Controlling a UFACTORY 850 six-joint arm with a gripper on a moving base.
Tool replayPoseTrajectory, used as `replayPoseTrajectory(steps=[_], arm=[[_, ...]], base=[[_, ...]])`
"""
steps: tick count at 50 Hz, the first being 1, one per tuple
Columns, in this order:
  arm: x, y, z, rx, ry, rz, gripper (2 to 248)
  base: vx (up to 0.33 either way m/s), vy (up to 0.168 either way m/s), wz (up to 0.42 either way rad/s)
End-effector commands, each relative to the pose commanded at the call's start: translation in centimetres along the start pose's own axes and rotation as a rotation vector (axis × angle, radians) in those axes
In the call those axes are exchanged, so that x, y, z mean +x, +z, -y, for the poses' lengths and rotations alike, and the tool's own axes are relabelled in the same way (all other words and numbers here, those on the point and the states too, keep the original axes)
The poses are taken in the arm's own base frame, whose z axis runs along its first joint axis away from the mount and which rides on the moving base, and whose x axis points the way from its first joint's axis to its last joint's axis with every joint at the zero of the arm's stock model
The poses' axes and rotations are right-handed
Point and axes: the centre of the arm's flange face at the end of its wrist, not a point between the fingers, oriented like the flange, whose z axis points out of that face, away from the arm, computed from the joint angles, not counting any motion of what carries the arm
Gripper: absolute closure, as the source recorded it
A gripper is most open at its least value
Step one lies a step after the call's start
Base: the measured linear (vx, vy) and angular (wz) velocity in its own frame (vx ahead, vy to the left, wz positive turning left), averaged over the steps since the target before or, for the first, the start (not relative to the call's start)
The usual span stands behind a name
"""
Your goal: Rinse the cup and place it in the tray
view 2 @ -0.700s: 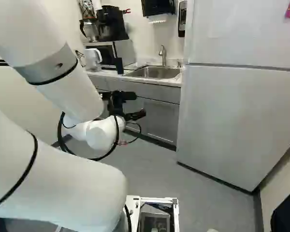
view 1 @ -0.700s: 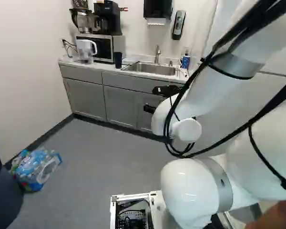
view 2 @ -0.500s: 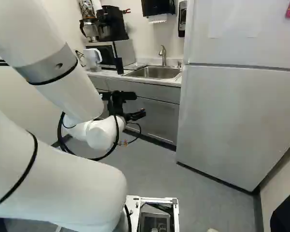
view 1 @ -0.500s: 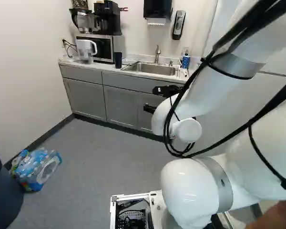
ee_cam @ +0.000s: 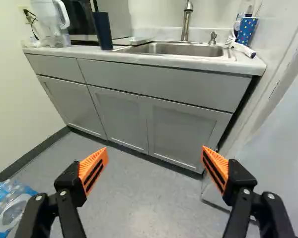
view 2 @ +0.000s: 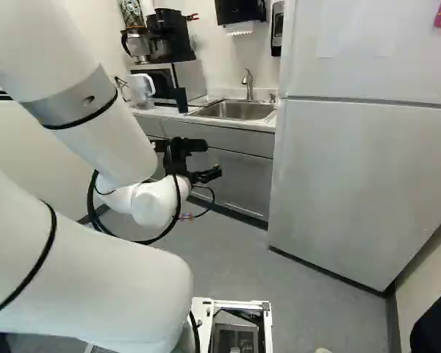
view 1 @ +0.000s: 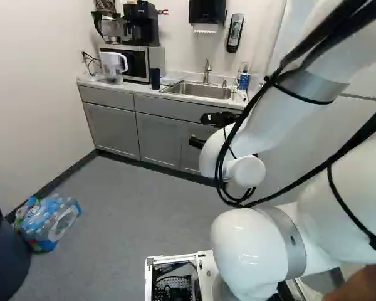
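Gripper: Hangs open [view 2: 206,175] at the end of the arm [view 2: 153,202], with orange pads [ee_cam: 93,170] spread wide apart. Points toward the cabinets [ee_cam: 121,116] and floor [ee_cam: 139,208] in the wrist view.

Dark cup: Stands upright on the countertop [ee_cam: 188,61], close to the front edge, just to the left of the sink [ee_cam: 181,49]. Rises ahead of the gripper [ee_cam: 154,154], well apart from both fingers, on the left finger's side rather than squarely between the two. Shows dark blue in the wrist view [ee_cam: 103,30].

Sink: Lies set into the countertop, nearer the right end than the left. Sits farther ahead than the fingers, just beside the dark cup.

Faucet: Stands behind the sink [ee_cam: 186,21], along the countertop's back edge.

Pale flat item: Rests between the dark cup and the faucet [ee_cam: 140,40], too indistinct to identify.

Spotted cup: Stands near the countertop's back right corner [ee_cam: 246,30], with brushes close by [ee_cam: 244,49].

Pitcher: Stands near the countertop's left end [ee_cam: 50,22], beside the microwave [view 1: 138,63].

Coffee maker: Sits atop the microwave [view 1: 141,25].

Bottle pack: Lies on the floor [view 1: 47,222], at the left of the left base view.

Refrigerator: Stands to the right of the countertop [view 2: 353,176], filling much of the right base view.
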Motion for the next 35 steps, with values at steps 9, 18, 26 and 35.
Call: replayPoseTrajectory(steps=[9, 18, 26, 35], arm=[[0.9, 0.3, 0.0, 0.0, 0.0, -0.023, 3], [2.0, 0.6, 0.0, -0.002, 0.0, -0.047, 3], [3.0, 1.1, -0.2, -0.005, 0.001, -0.067, 3], [4.1, 1.5, -0.3, -0.009, 0.003, -0.089, 3]], base=[[0.0, 0.0, 0.0], [0.0, 0.0, 0.0], [0.0, 0.0, 0.0], [0.0, 0.0, 0.0]])
